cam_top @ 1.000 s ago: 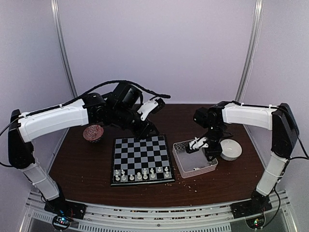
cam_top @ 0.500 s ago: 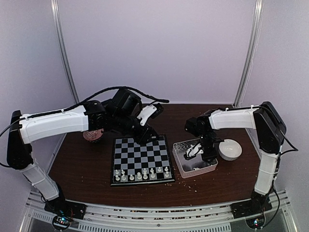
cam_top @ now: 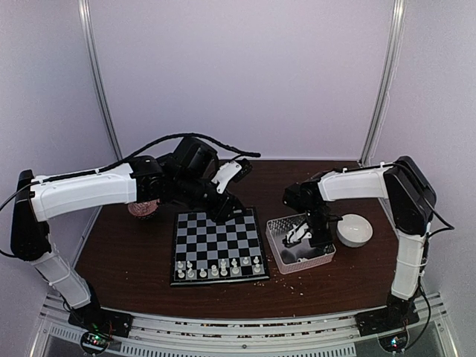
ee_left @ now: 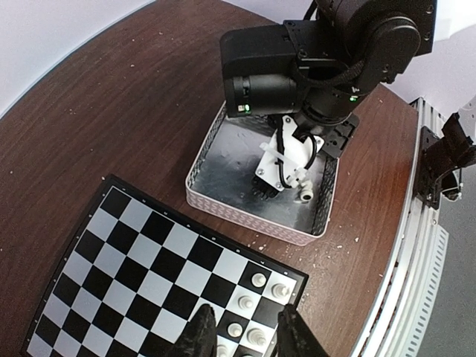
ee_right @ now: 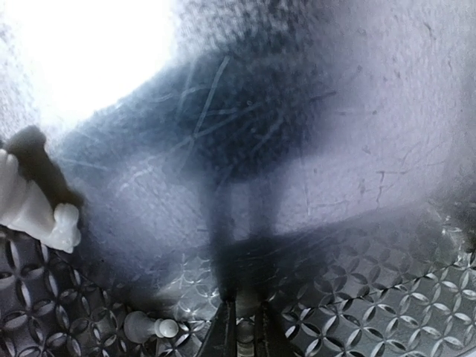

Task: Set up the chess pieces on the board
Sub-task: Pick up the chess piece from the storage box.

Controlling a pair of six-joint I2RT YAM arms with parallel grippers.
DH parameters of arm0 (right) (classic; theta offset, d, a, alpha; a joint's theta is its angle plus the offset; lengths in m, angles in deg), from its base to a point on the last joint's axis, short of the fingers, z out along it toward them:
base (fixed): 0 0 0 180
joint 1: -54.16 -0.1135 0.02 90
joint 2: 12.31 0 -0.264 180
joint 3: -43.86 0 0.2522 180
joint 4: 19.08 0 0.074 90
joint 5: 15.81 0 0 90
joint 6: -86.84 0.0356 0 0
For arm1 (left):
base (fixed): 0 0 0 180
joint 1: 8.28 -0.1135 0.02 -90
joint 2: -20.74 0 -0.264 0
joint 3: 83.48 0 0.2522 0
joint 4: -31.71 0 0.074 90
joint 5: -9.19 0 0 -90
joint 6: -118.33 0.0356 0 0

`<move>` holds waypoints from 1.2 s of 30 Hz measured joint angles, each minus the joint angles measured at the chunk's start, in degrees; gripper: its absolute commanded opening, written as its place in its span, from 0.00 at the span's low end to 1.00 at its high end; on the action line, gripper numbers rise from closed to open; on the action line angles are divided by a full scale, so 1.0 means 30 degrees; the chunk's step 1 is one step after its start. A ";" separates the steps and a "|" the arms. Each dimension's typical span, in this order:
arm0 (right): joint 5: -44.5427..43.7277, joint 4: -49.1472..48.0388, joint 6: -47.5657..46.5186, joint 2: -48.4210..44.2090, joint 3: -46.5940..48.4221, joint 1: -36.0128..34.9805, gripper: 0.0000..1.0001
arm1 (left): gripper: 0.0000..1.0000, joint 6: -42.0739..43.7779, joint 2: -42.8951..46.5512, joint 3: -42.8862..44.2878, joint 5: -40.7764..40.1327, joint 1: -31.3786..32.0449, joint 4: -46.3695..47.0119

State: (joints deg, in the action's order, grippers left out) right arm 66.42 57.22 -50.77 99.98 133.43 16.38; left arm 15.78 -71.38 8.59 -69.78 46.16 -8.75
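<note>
Down in the clear tray [ee_left: 245, 217] with right gripper [ee_right: 242, 331] pinched shut near a loose chess piece [ee_right: 149, 326], any hold unclear; above the board [ee_left: 149, 275] with left gripper [ee_left: 247, 338] part-open, empty.

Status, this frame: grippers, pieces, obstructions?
Left gripper open above the black-and-grey checked chessboard. Right gripper shut, down inside the clear plastic tray; grip on a piece unclear. White plastic chess pieces stand along the board's near edge. Nothing blocking.

On the board [cam_top: 216, 234] we see the middle and far squares open from above; chess pieces [ee_left: 258, 280] crowd the two near rows. Left arm [cam_top: 195, 182] hangs over its far edge. Right arm [cam_top: 353, 181] plugs the tray [ee_left: 245, 217], a bowl [cam_top: 355, 230] just beside.
</note>
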 measured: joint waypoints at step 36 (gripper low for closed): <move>2.2294 -3.2042 3.5692 -0.7519 -0.2973 0.3388 0.01 | 0.37 1.1482 -0.3330 -0.6783 -1.1154 0.3111 3.0199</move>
State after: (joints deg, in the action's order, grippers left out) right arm 133.30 -38.91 56.30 77.42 124.51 26.54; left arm 50.22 -81.36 -11.76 -103.25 55.49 81.85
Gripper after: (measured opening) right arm 0.046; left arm 0.399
